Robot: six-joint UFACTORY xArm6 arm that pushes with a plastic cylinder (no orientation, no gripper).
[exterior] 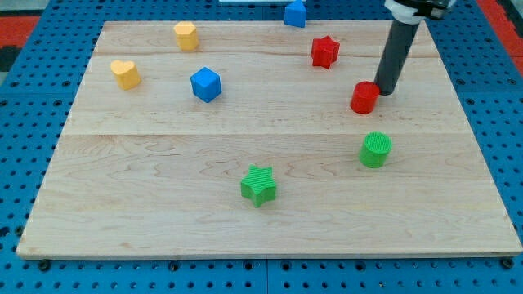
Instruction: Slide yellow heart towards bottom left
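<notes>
In the camera view, you see the wooden tabletop (270,220) carrying eight small blocks. Your task's yellow heart (125,73) sits out toward ten o'clock from the board's middle, near the view's left edge. Another yellow block (186,36), shape unclear, lies at about one o'clock from the heart, and the blue cube (206,84) sits at roughly three o'clock from it. A second blue block (295,13) rests at the view's top edge. The red star (324,51) is at two o'clock from centre. My tip (385,91) stands at the upper right of the red cylinder (364,97), touching or just beside it; well apart from the heart. The green cylinder (376,150) lies at six o'clock from the red one, the green star (259,184) near bottom centre. You have no hand here, only the rod, so there is no spread or pinch to report.
</notes>
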